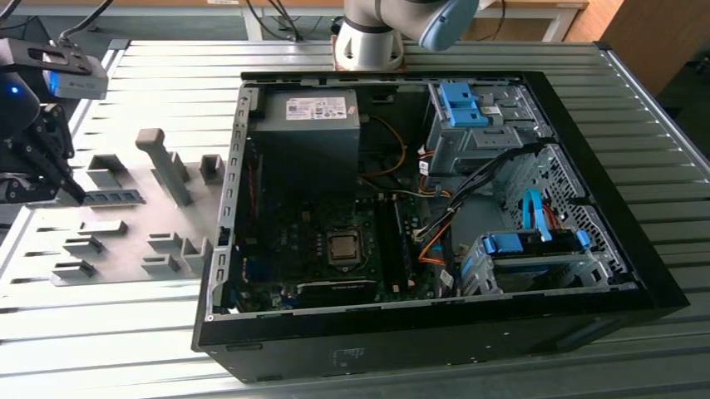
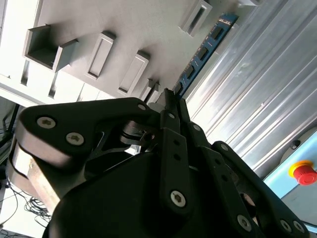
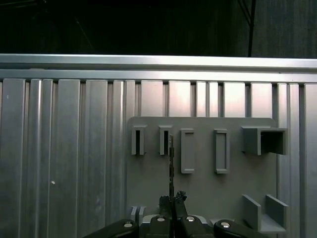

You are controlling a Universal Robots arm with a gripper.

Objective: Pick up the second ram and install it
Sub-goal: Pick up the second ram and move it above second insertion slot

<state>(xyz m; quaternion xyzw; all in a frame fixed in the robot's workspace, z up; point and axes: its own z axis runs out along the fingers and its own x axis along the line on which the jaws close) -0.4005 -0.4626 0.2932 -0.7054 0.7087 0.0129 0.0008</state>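
The second ram point(image 1: 112, 197) is a narrow blue stick held on edge above the grey holder plate point(image 1: 133, 241), at the exterior view's left. My gripper point(image 1: 69, 188) is at the end of the stick farthest from the computer. In the second wrist view the blue ram point(image 2: 203, 52) runs away from the fingertips point(image 2: 171, 99), which are pressed together on its near end. Seen edge on in the first wrist view, the ram point(image 3: 171, 161) is a thin dark line held between my gripper point(image 3: 172, 199) fingers. It is lifted clear of the plate.
An open black computer case point(image 1: 444, 332) lies in the middle, holding the motherboard point(image 1: 332, 249), a grey power supply point(image 1: 305, 120) and blue drive brackets point(image 1: 521, 245). Grey holder blocks point(image 1: 166, 166) rise from the plate beside the ram. The ribbed metal table point(image 1: 100, 332) surrounds everything.
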